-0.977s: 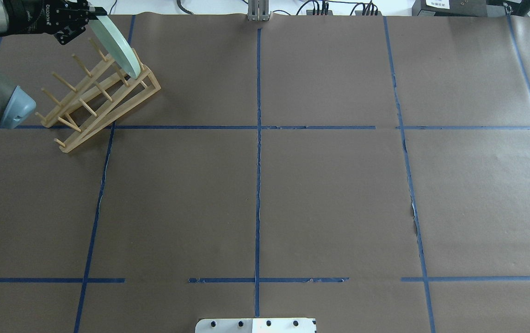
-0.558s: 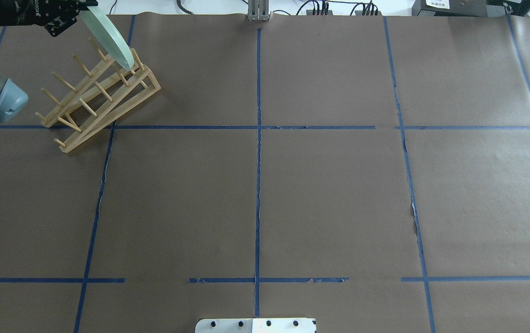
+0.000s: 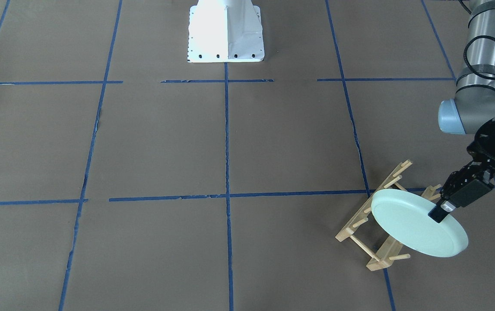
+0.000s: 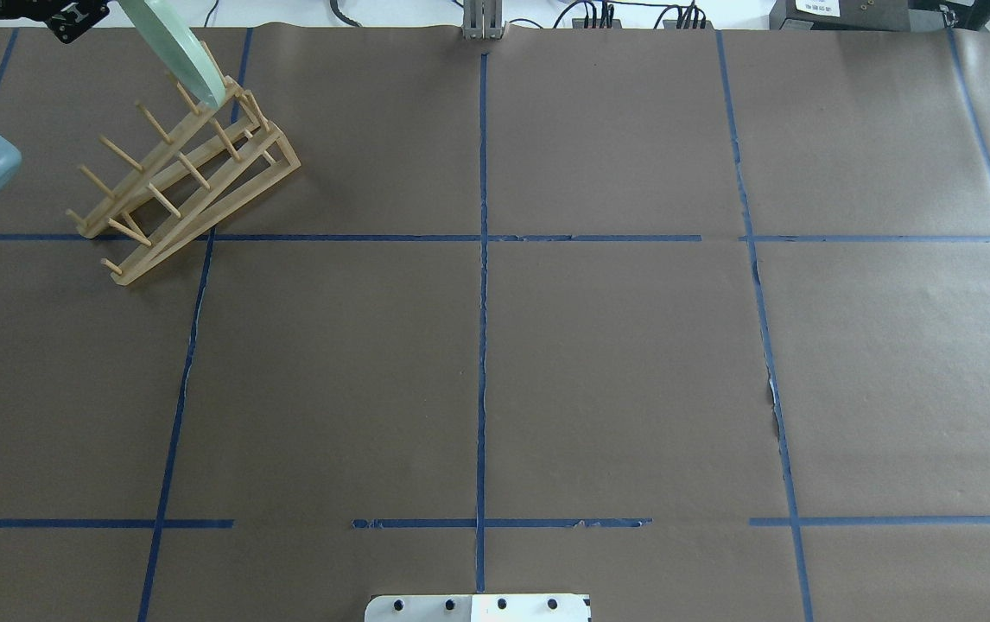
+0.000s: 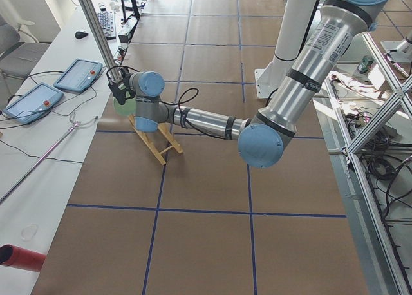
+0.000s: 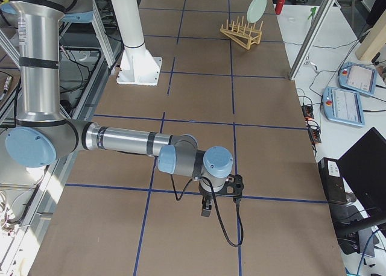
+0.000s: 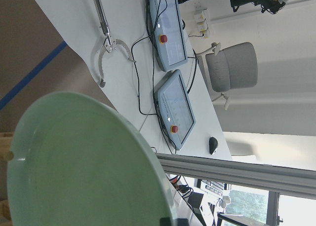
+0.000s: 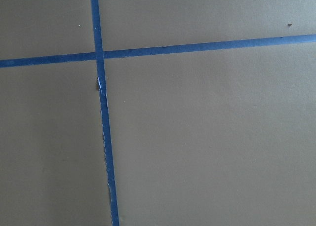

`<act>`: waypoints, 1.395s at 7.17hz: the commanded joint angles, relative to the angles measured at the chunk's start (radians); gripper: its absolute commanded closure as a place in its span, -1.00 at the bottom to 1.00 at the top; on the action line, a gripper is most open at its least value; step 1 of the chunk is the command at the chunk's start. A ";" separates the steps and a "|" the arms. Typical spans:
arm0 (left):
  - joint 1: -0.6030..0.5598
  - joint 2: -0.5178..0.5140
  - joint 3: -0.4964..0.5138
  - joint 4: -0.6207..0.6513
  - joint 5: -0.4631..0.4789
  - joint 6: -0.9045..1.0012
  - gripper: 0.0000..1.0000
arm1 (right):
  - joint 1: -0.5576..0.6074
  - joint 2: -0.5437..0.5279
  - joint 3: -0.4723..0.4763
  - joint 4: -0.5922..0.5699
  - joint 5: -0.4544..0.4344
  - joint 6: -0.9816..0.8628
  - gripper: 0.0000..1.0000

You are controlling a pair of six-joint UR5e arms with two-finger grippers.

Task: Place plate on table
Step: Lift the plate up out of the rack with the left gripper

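Overhead exterior shows the plate (image 4: pixel 174 47) carried higher and farther toward the table's (image 4: pixel 616 363) far left corner than a second ago. It now hangs tilted over the far end of the wooden rack (image 4: pixel 184 173). The left gripper (image 3: pixel 440 211) is clamped narrowly on the plate's rim. Whether the right gripper (image 6: pixel 206 208) is open cannot be told.

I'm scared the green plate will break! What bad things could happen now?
1. The left gripper pinches the plate at only one spot on its rim, and the plate hangs tilted. It might slip out and fall onto the table.
2. The plate's lower edge looks close to the pegs of the wooden rack. It could catch one and drag or tip the rack.
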 commanded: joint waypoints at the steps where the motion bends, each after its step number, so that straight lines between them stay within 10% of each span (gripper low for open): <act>1: -0.060 -0.004 -0.031 0.007 -0.059 -0.045 1.00 | 0.000 0.000 0.002 0.000 0.000 0.000 -1.00; 10: 0.081 -0.075 -0.542 0.694 -0.067 0.166 1.00 | 0.000 0.000 0.002 0.000 0.000 0.000 -1.00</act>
